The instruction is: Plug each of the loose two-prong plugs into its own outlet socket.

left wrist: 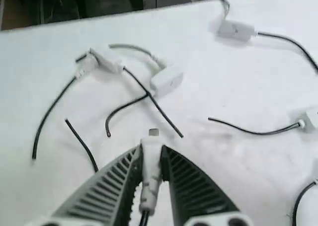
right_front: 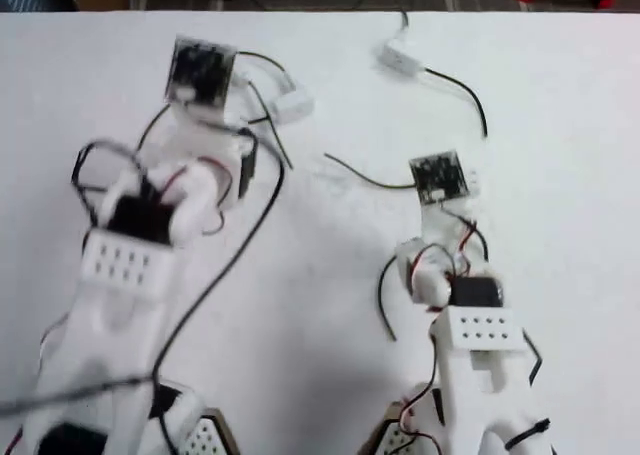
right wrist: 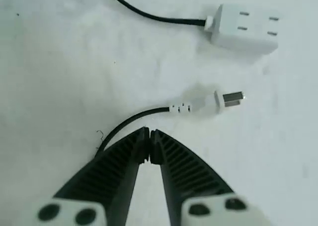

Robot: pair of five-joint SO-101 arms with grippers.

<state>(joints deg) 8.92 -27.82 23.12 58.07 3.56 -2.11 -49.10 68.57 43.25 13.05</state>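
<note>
My left gripper (left wrist: 150,149) is shut on a white two-prong plug (left wrist: 149,186), with the prongs sticking out past the fingertips above the table. Ahead of it lie a white outlet socket (left wrist: 166,79) and another white connector (left wrist: 106,60), their cords crossing. A third socket (left wrist: 233,30) sits farther off near the table's far edge (right_front: 400,57). My right gripper (right wrist: 149,138) is shut with nothing in it, just short of a loose white plug (right wrist: 201,104) lying flat. Beyond that plug is a white outlet socket (right wrist: 243,30) with its slots showing.
Black cords (left wrist: 149,94) cross the white table (right_front: 560,225) between the sockets, and loose cord ends (left wrist: 79,139) lie near my left gripper. Another cord (right_front: 365,180) runs between the two arms. The table's far edge (right_front: 320,13) is close behind the sockets.
</note>
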